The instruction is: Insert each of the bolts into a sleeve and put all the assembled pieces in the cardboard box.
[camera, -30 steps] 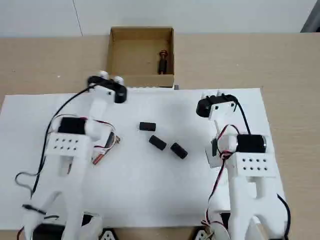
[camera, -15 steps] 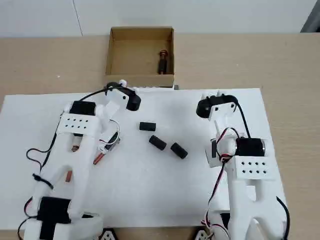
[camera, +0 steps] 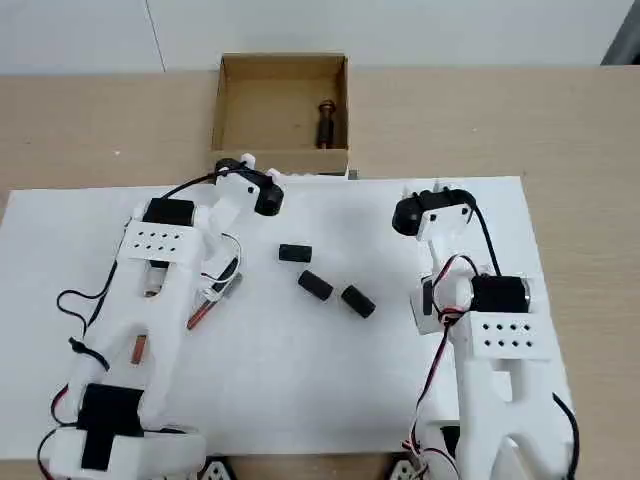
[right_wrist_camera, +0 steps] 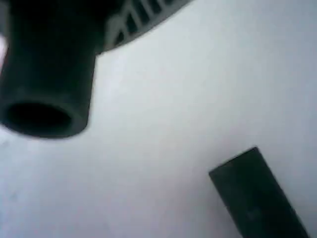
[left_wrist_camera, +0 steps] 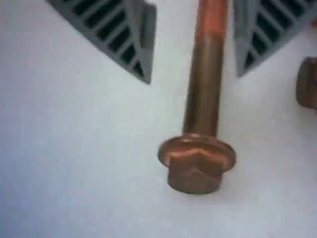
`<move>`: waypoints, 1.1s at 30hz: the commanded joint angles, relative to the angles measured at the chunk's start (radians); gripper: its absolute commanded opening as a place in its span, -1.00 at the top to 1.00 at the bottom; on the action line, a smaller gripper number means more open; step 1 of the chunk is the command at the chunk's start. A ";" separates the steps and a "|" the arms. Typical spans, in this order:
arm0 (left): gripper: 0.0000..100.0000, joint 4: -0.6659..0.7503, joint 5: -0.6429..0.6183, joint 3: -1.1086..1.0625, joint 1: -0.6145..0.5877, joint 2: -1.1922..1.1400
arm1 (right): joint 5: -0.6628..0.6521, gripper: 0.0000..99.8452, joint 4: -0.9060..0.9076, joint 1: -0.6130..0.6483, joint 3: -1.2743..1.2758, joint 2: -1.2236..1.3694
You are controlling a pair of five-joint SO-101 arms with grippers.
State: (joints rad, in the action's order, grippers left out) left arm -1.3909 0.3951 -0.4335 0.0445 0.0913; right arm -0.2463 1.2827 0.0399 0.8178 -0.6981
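The left end effector (left_wrist_camera: pixel 193 69) hangs low over the white paper sheet (camera: pixel 300 390), in front of the open brown cardboard box (camera: pixel 284 58) and towards its left corner; its ribbed grey fingers (left_wrist_camera: pixel 126 34) stand well apart, astride the shank of a copper flanged hex-head bolt (left_wrist_camera: pixel 200 124) that lies flat, touched by neither; a second bolt head (left_wrist_camera: pixel 308 89) lies just beside; inside the box, against its right wall, rests one bolt-in-sleeve assembly (camera: pixel 326 122); three short black cylindrical sleeves (camera: pixel 316 285) lie on the sheet in front of the box, near one another; in front of the box and farther right, the right end effector (camera: pixel 432 200) is closed on a black tubular sleeve (right_wrist_camera: pixel 47 74), held clear of the sheet.
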 commanded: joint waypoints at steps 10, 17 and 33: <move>0.78 0.100 0.009 0.038 0.000 -0.117 | 0.003 0.99 -0.018 -0.010 -0.005 -0.030; 0.83 0.138 0.009 0.038 -0.002 -0.198 | 0.003 0.99 -0.018 -0.008 -0.005 -0.030; 0.99 0.089 -0.046 0.079 0.006 -0.101 | 0.012 0.99 0.012 -0.007 -0.009 -0.064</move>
State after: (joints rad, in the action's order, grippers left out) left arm -1.2958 0.3859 -0.4058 0.0552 -0.1051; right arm -0.2463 1.2827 0.0399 0.8178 -0.7058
